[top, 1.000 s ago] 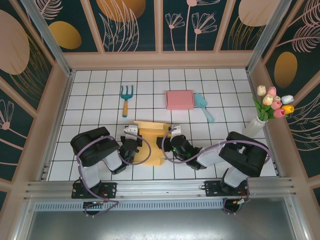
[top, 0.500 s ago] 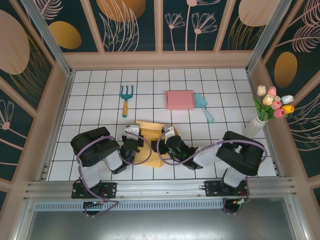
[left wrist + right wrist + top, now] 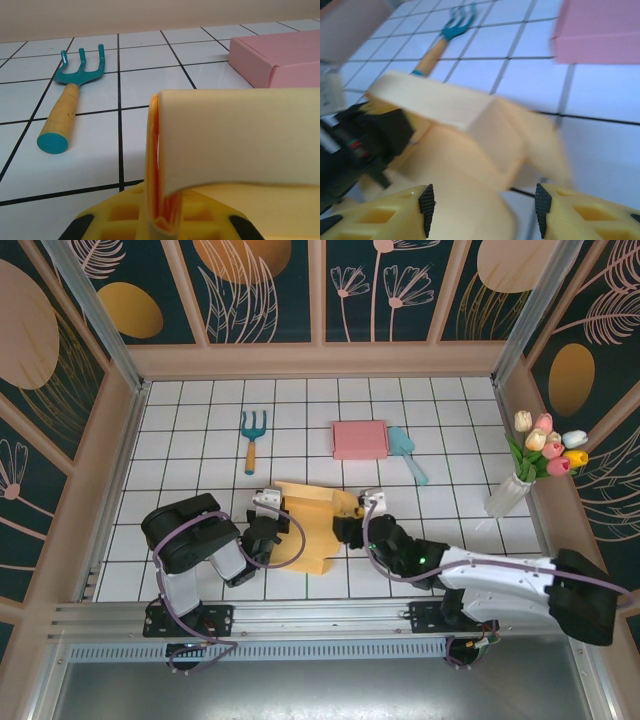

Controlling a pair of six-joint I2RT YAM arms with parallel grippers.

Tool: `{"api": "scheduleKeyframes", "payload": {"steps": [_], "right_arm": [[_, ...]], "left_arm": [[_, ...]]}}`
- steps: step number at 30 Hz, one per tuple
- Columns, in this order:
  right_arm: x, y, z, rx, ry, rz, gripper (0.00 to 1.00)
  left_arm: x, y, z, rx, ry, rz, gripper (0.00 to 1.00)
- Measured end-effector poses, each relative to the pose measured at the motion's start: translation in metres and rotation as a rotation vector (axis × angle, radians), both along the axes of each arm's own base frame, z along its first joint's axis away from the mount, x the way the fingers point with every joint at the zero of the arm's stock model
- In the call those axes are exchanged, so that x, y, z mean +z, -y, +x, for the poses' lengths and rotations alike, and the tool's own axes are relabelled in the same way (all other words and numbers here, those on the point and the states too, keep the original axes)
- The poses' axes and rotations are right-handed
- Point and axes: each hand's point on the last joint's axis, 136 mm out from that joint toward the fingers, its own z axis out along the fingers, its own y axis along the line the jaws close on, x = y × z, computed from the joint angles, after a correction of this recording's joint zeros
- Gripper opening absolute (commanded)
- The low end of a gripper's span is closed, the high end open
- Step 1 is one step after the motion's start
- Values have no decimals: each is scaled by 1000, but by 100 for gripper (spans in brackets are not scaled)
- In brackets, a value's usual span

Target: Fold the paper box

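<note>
Yellow paper box, near the table's front edge: left gripper stays clamped on its left wall; right gripper, fingers apart, has withdrawn rightward, leaving the fold unfinished.
</note>
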Motion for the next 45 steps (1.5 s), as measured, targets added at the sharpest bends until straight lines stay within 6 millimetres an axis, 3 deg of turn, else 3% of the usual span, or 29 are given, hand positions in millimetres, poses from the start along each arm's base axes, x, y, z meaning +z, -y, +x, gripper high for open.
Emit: {"api": "scheduleKeyframes", "payload": {"steps": [4,8,10,13,21,31,45], "right_arm": [[1,50,21,-184,23,-26,59],[-23,89,37,-285,-7,-43,59],[-40,94,36,-267,-32,-56,59],[-58,83,30,-177,-63,-71,59],[-79,39,24,47,-106,-88,59],[-72,-9,11,254,-22,-105,59],[-66,-35,17,316,42,-140,58]], "left_arm": [[0,0,0,0,0,0,0],[0,0,0,0,0,0,0],[0,0,0,0,0,0,0],[0,0,0,-1,0,0,0],[0,0,0,-1,-1,1,0],[0,1,0,-5,-1,-1,0],[0,2,0,-13,-3,-2,0]]}}
